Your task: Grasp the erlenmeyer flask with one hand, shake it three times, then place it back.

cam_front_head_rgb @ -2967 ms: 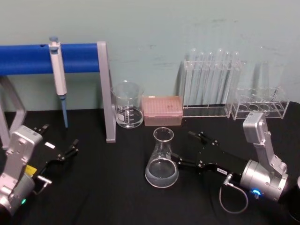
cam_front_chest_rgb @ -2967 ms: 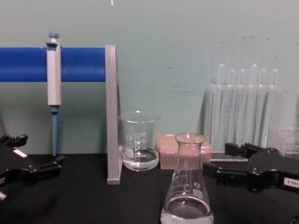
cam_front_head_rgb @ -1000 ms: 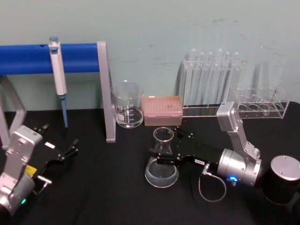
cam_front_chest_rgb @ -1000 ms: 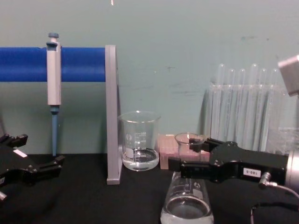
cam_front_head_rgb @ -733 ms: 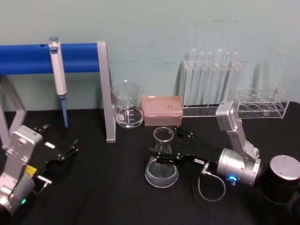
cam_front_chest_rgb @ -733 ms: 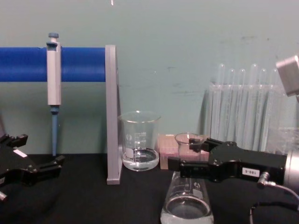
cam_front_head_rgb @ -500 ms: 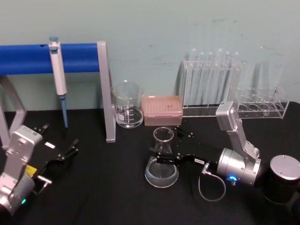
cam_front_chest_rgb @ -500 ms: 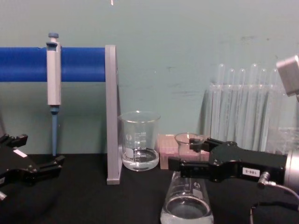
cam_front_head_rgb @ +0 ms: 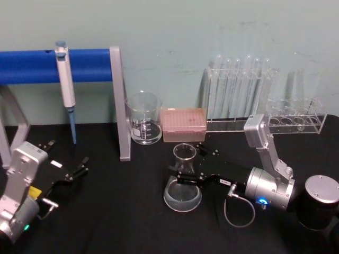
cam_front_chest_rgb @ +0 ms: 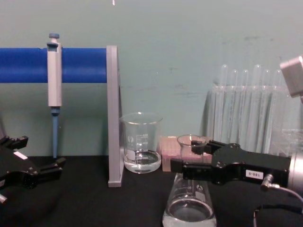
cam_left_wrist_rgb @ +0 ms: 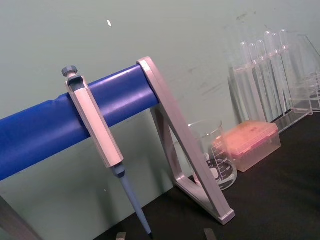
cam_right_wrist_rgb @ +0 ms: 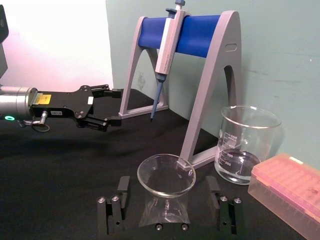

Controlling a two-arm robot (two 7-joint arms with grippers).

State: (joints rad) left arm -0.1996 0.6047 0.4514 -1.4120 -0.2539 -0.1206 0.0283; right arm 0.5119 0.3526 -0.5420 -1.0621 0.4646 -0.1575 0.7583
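Observation:
The erlenmeyer flask (cam_front_head_rgb: 183, 186) stands upright on the black table, mid-front, with a little clear liquid in its wide base (cam_front_chest_rgb: 189, 213). My right gripper (cam_front_head_rgb: 189, 165) reaches in from the right at neck height, open, one finger on each side of the neck. In the right wrist view the flask's rim (cam_right_wrist_rgb: 166, 175) lies between the two fingers (cam_right_wrist_rgb: 123, 186), with a gap on both sides. From the chest view the right gripper (cam_front_chest_rgb: 188, 156) crosses in front of the neck. My left gripper (cam_front_head_rgb: 68, 155) rests open at the table's left front, far from the flask.
Behind the flask stand a glass beaker (cam_front_head_rgb: 144, 125) with some liquid and a pink tip box (cam_front_head_rgb: 183, 125). A pipette (cam_front_head_rgb: 64, 79) hangs on the blue stand (cam_front_head_rgb: 85, 64) at back left. Test-tube racks (cam_front_head_rgb: 238, 98) line the back right. The dark, grey-capped cylinder (cam_front_head_rgb: 320, 203) at the right front is a joint of my right arm.
Over three seconds the right arm slid left, bringing its fingers to either side of the flask's neck. In the last second it has hardly moved. The flask and left arm stayed still.

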